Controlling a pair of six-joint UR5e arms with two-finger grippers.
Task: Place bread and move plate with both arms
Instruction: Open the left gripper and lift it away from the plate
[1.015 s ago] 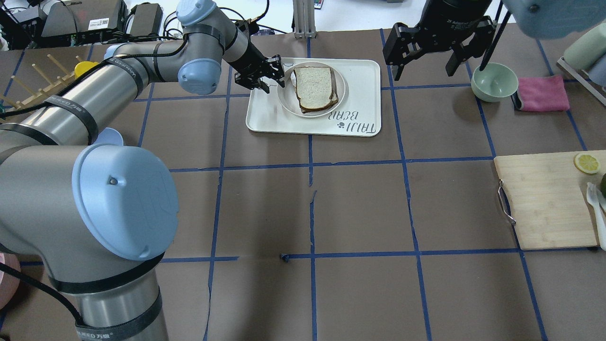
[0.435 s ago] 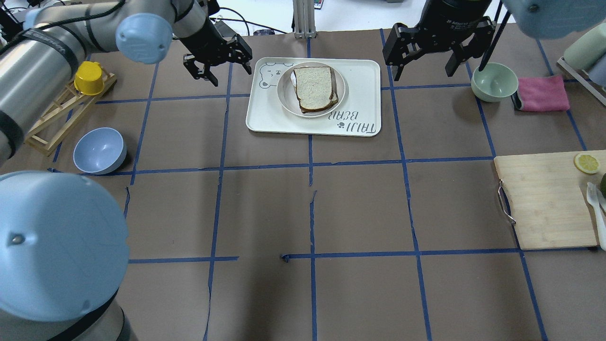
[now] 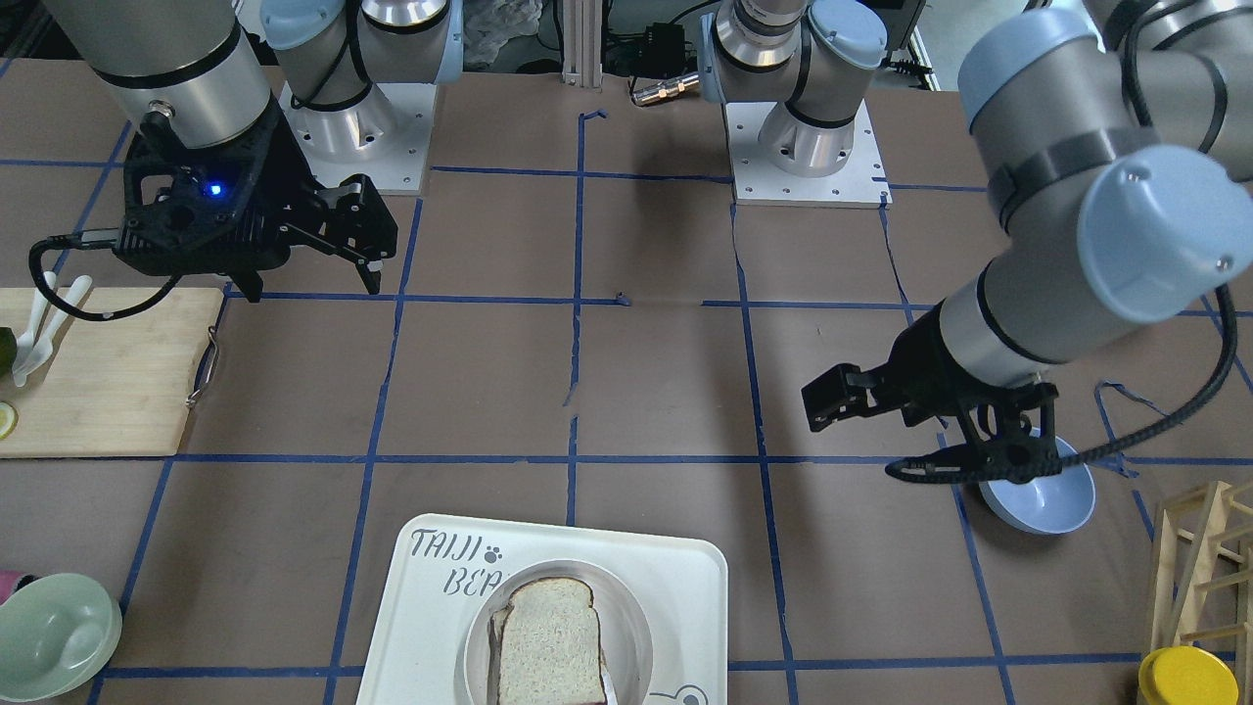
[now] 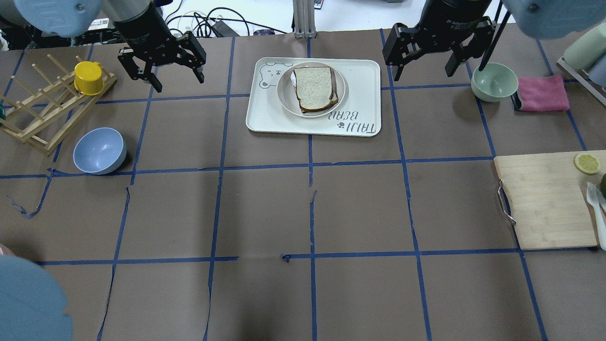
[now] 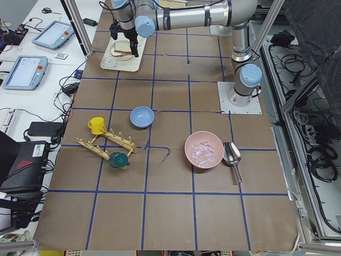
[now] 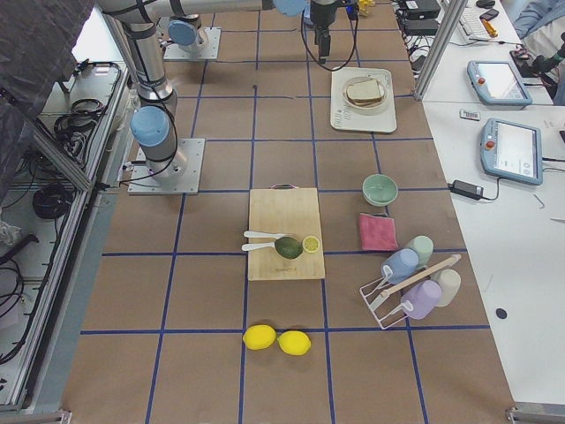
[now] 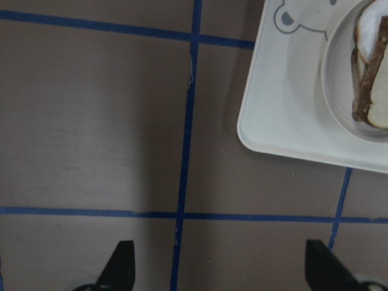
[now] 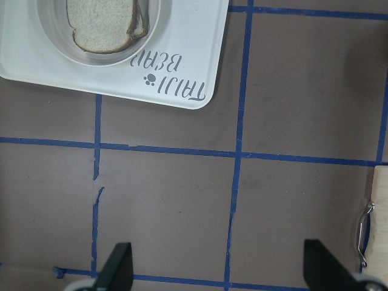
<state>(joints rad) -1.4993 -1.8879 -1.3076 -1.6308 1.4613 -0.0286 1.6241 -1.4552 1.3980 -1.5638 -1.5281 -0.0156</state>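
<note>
Bread [image 4: 315, 87] lies on the plate [image 4: 285, 105], itself on the lettered tray [image 4: 362, 76] at the far middle of the worktop [image 4: 265, 208], its long axis running toward and away from the robot, rounded top nearest the robot. The left fingers [image 4: 198, 61] and right fingers [image 4: 394, 57] hang spread wide and empty on either side of the tray — well apart from it, the plate between them. The right fingers look somewhat nearer; each arm would need to close in sideways on its own side of the rim.
</note>
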